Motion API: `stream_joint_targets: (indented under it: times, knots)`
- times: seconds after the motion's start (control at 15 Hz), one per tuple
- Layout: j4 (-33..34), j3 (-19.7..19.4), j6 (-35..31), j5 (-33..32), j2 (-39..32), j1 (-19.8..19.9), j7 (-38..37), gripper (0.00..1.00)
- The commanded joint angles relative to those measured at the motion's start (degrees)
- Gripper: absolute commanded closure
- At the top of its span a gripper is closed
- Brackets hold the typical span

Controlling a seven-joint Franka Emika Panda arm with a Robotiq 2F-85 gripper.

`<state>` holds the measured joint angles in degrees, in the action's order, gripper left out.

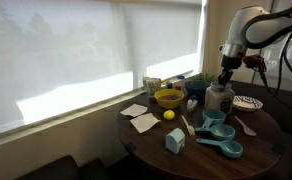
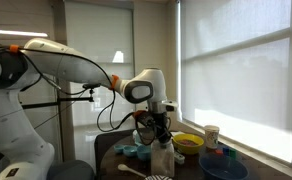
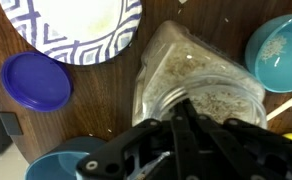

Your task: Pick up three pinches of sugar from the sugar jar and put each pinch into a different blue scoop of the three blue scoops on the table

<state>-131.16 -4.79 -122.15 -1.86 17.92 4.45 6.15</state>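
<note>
in sugar jar mouth, gripper fingers pressed together

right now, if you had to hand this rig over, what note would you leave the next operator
Claw: down at the mouth of the sugar jar; nearly shut.
Things: the three blue scoops lie beside the jar on the table.
Done: one scoop shows pale grains in the wrist view.
Left: the other scoops' insides are not visible; check them, then finish the pinches.
</note>
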Motion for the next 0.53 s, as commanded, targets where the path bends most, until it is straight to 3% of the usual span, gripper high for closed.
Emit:
stream_joint_targets:
  times: [0.0, 0.47]
  knots:
    - [0.45, 0.41, 0.52, -0.38, 0.78, -0.29, -1.06, 0.99]
    - [2.47, 1.52, 0.5, -0.23, 7.21, -1.48, 0.07, 0.99]
